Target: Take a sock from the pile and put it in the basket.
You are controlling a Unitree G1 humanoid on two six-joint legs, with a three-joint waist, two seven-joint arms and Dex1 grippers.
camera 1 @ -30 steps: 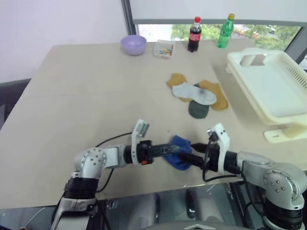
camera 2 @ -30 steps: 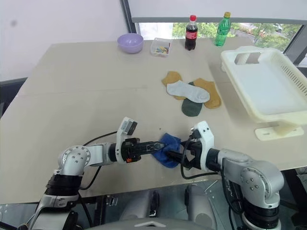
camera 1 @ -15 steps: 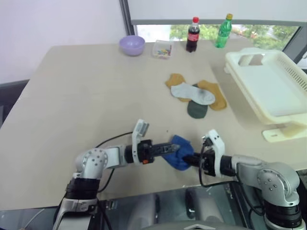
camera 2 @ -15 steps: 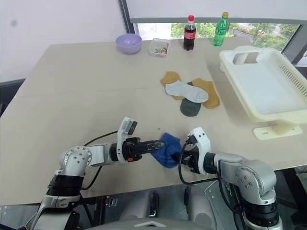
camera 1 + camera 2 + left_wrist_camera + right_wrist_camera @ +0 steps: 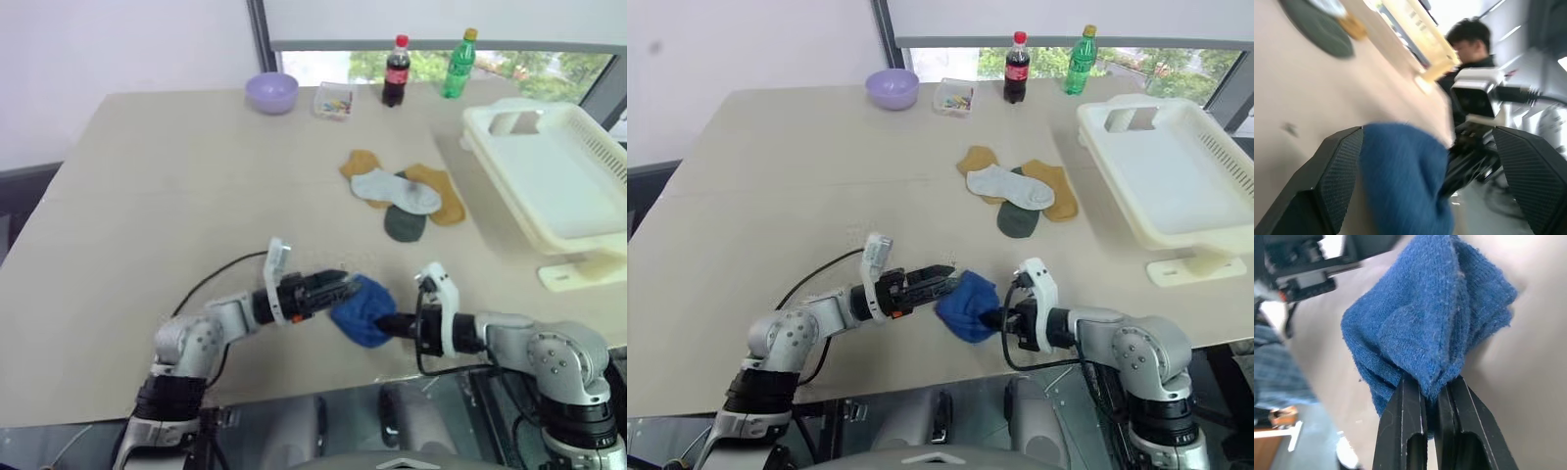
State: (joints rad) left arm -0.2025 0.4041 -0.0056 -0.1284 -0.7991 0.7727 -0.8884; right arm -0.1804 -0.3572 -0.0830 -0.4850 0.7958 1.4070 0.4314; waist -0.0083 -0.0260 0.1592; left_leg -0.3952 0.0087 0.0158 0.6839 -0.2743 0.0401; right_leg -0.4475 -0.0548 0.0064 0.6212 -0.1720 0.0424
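I see the right gripper point(image 5: 1431, 396) with its jaws pinched tight on the bunched royal-blue sock point(image 5: 364, 308), near the desk's point(image 5: 176, 196) front edge, well apart from the pile point(image 5: 404, 196) and the basket point(image 5: 549, 176). The left gripper's point(image 5: 338, 286) jaws stand wide, flanking the sock.

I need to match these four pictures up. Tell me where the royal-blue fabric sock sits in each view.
Left eye view: royal-blue fabric sock near the table's front edge, between both claws.
Right eye view: same spot.
Left wrist view: blurred blue mass between the open left claw's fingers.
Right wrist view: bunched, pinched by the shut right claw.
Shared landmark: the dark green sock in the pile, seen in both eye views and the left wrist view.
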